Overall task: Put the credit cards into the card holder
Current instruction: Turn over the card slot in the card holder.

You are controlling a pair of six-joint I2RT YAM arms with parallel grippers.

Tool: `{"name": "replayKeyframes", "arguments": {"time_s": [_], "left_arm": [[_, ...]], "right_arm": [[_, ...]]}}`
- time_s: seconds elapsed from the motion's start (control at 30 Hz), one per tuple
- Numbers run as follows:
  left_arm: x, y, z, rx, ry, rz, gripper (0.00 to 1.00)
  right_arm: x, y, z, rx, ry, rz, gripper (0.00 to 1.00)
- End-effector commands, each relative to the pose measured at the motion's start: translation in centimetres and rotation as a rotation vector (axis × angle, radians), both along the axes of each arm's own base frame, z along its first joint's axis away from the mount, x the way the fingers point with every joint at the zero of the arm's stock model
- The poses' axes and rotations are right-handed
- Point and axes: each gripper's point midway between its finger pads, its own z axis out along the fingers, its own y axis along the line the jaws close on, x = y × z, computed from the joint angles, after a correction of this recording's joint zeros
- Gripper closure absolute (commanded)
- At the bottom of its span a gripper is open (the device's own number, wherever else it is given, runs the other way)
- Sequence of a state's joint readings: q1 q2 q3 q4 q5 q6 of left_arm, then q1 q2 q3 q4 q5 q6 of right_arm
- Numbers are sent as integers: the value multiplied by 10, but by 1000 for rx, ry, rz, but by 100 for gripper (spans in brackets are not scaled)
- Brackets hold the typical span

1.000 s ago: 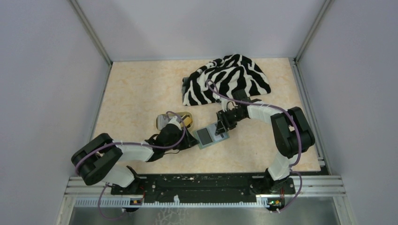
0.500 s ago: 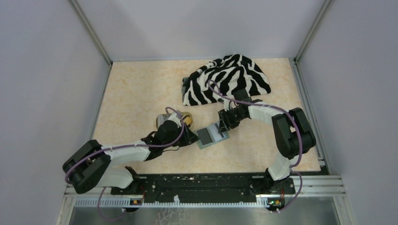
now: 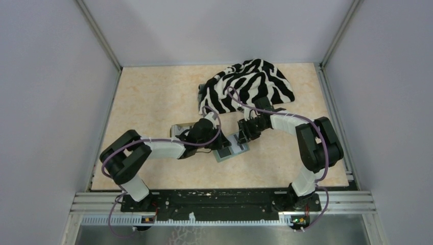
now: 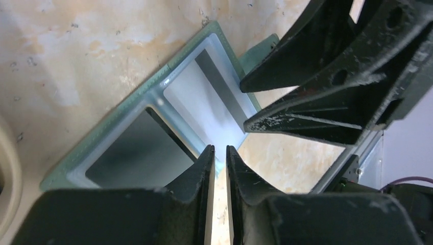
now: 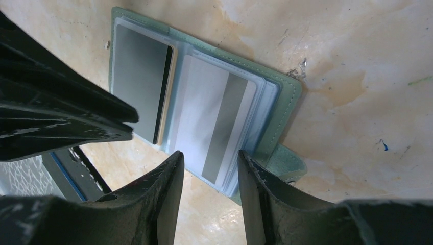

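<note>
Lying long axis arm to arm, the card holder [image 3: 231, 148] is flanked: left jaws narrow and empty at its spine, right jaws half-parted over one page.

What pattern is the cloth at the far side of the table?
The cloth has black-and-white zebra stripes, clearest in the top external view.

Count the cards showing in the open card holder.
2. In the right wrist view, a dark card sits in the left pocket of the card holder and a pale grey-striped card in its right pocket. More may lie hidden behind them.
</note>
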State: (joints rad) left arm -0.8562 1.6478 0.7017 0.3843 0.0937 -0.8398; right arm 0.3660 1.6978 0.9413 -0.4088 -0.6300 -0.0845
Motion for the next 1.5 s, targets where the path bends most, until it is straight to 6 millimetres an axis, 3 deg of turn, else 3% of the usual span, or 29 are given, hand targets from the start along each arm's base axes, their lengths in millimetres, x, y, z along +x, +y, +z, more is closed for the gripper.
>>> {"name": "replayKeyframes", "arguments": {"time_s": [0.0,0.23,0.47,0.83,1.13,1.3,1.47], "left_arm": [[8,-9,-11,50,-7,-19,82],[13,-8,-36,118,20,-17,84],[9,10,-66,218,78,31,90],[4,17,-70,220,89,42,93],[-1,3,-48,105,65,-7,87],[-2,-5,-20,19,34,-18,71],[-2,1,5,-20,-2,7,55]], "right_arm": [[7,1,5,19,-7,-9,57],[8,2,7,31,-7,-6,57],[7,6,22,99,-12,4,57],[1,10,23,137,31,9,58],[-5,18,34,243,92,15,63],[-13,25,39,310,140,30,63],[-18,30,40,360,204,26,63]]}}
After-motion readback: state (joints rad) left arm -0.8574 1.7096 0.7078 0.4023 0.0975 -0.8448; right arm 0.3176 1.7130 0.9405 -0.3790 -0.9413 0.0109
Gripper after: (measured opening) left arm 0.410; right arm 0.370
